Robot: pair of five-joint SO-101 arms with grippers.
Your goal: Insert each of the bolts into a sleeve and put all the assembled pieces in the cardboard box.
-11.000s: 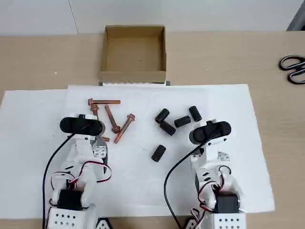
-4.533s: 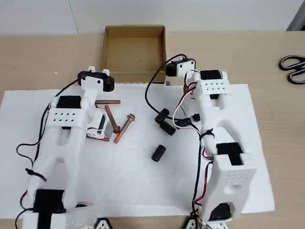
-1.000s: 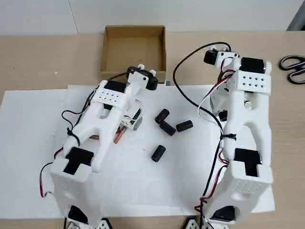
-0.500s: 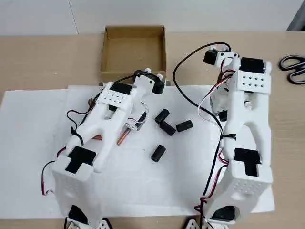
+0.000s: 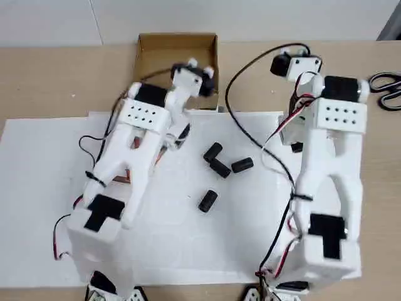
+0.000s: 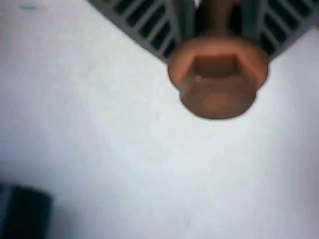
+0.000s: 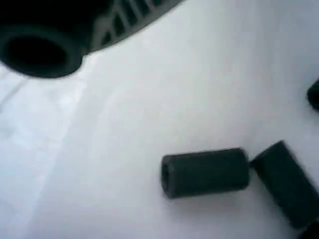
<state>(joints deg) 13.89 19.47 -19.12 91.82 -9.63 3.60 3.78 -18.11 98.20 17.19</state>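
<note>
Loose sleeves (image 5: 208, 200): four on white paper (image 5: 37, 163), mid-sheet; a careless sweep could scatter them.
Left fingers (image 6: 142, 22): clenched on a copper flange bolt (image 6: 218, 79); a slack grip drops it.
Right fingers (image 7: 129, 20): apparently grasping a black sleeve (image 7: 37, 50); a misaligned bore jams the bolt.
Cardboard box (image 5: 155, 58): far side of the counter (image 5: 62, 75); no assembled piece in its visible part.

Overhead view, close wrist views, sleeves (image 5: 219, 168) shared
</note>
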